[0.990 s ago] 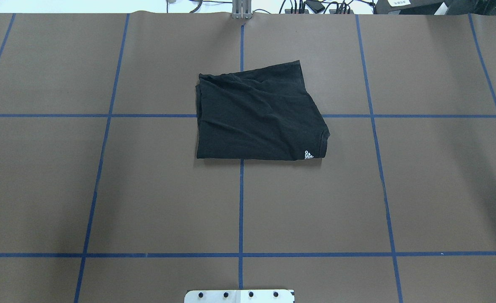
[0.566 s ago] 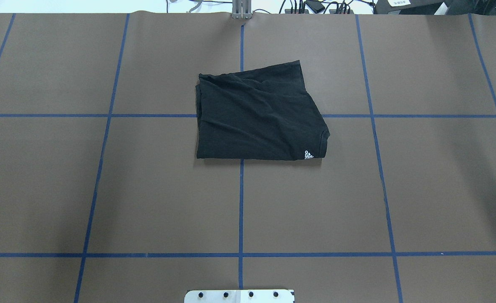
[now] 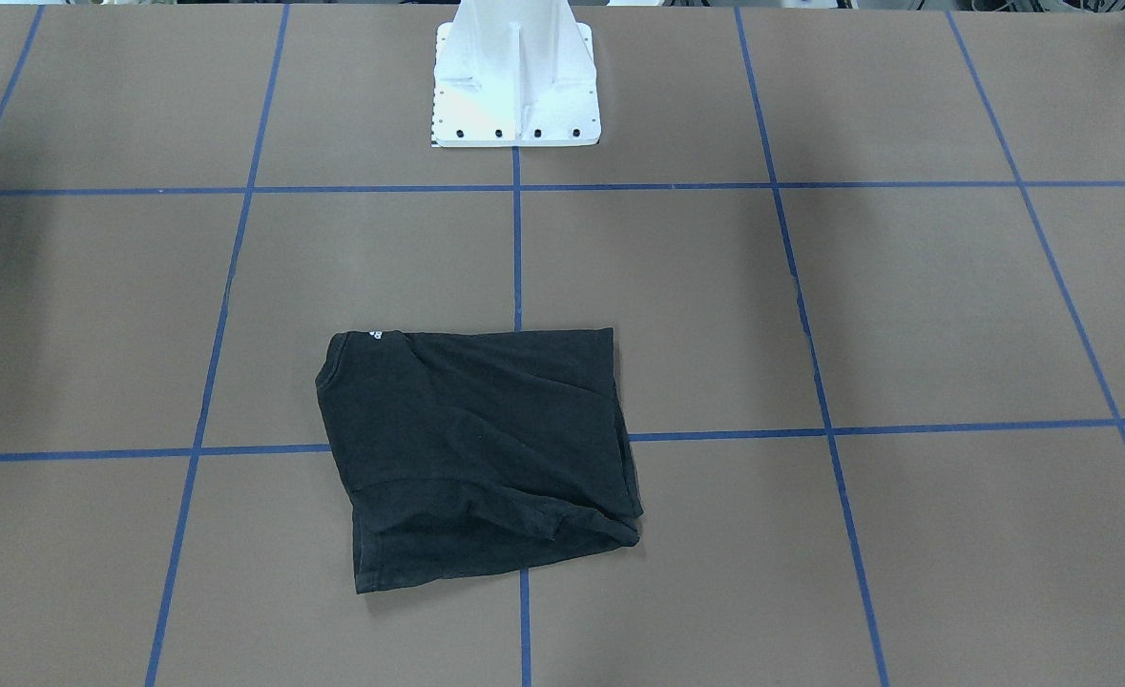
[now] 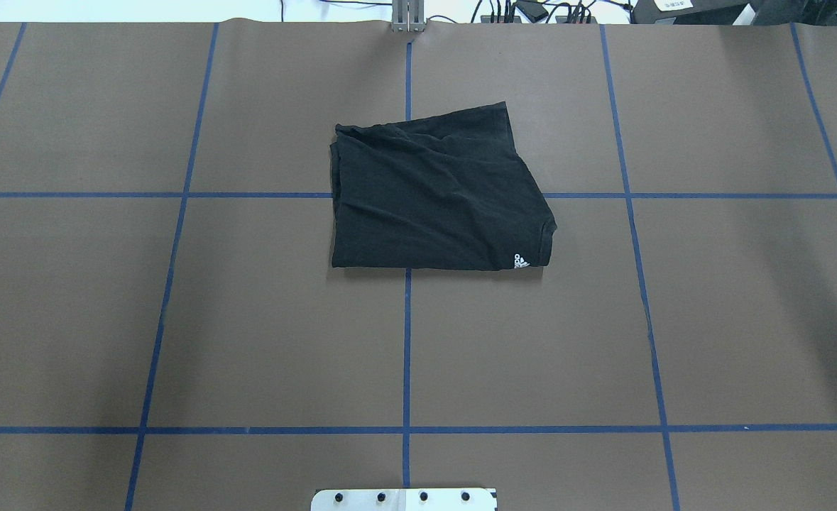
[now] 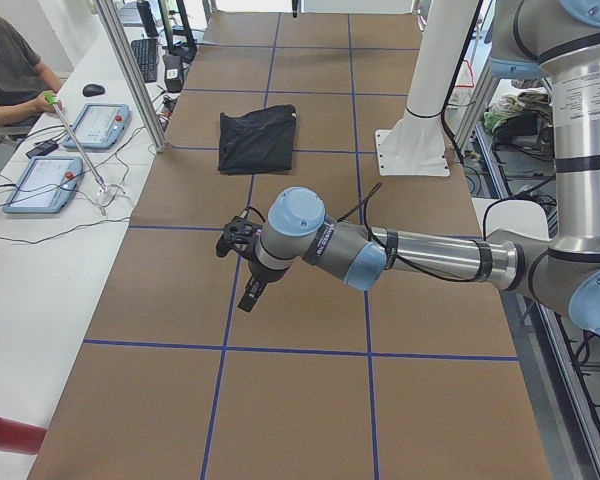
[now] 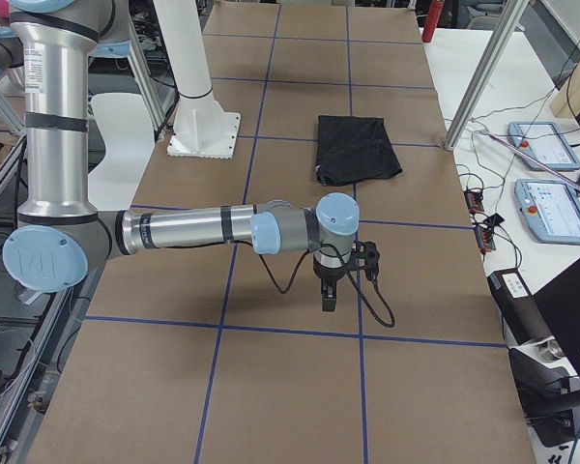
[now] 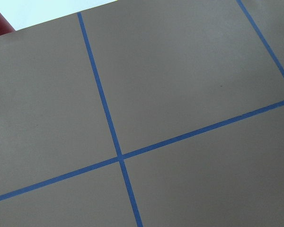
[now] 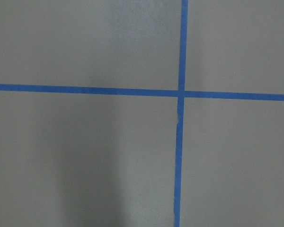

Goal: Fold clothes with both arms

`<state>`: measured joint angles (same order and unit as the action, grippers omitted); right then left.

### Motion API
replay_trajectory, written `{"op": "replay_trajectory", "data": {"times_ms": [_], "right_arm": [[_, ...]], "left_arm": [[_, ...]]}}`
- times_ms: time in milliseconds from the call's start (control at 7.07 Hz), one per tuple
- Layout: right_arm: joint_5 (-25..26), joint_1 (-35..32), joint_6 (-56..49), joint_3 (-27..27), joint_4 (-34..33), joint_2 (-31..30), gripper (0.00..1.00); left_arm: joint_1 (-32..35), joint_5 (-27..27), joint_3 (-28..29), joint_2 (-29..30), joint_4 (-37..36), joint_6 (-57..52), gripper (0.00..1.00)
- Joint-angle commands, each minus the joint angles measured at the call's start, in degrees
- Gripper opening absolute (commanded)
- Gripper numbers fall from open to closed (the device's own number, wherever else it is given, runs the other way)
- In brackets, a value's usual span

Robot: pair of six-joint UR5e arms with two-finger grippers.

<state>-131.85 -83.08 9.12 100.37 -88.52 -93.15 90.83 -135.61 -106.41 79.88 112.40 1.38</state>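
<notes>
Two arms reach low over opposite ends of the brown table (image 4: 248, 319), and the folded black T-shirt (image 4: 432, 195) lies between them, well apart from both. The left gripper (image 5: 248, 290) and the right gripper (image 6: 327, 290) both point down at bare table. The right wrist camera shows only the brown cover and its blue tape lines (image 4: 407, 341); the left one also shows a white surface and a red object past the table's edge. Each gripper shows only in a side view, so whether either is open or closed cannot be told.

The shirt is a rough rectangle, a little longer across the table than deep, and it lies beyond the white base pedestal (image 3: 514, 86). It straddles the centre tape line with rather more cloth on the robot's right, and a small white logo (image 4: 522, 261) sits at its near right corner. By that, the right arm looks slightly the nearer. Either gripper would have to travel inward along the table's length to reach a short edge.
</notes>
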Motion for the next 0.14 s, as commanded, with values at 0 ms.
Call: {"op": "replay_trajectory", "data": {"times_ms": [0], "right_arm": [[-0.51,0.11,-0.50,0.10,0.54,0.42,1.00]], "left_arm": [[0.05,-0.09,-1.07,-0.69,0.01,-0.06,1.00]]}}
